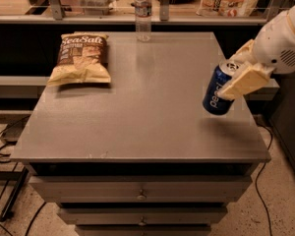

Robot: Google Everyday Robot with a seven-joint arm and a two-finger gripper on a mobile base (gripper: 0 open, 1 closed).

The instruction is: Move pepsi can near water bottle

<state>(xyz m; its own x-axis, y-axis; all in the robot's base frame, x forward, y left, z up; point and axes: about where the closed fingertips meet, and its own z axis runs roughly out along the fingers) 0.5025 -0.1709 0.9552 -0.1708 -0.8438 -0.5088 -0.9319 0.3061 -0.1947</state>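
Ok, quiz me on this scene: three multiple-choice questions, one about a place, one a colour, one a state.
1. Where does the water bottle stand?
A) at the table's far edge
B) right next to the can
C) at the near edge
2. What colour is the pepsi can?
A) red
B) dark blue
C) green
3. How is the pepsi can?
A) lying flat
B) upright, untouched
C) tilted, clamped in the gripper at the table's right side

Answers: 1 A, it stands at the far edge; 2 B, blue body, white lettering; 3 C, the gripper clamps it, leaning.
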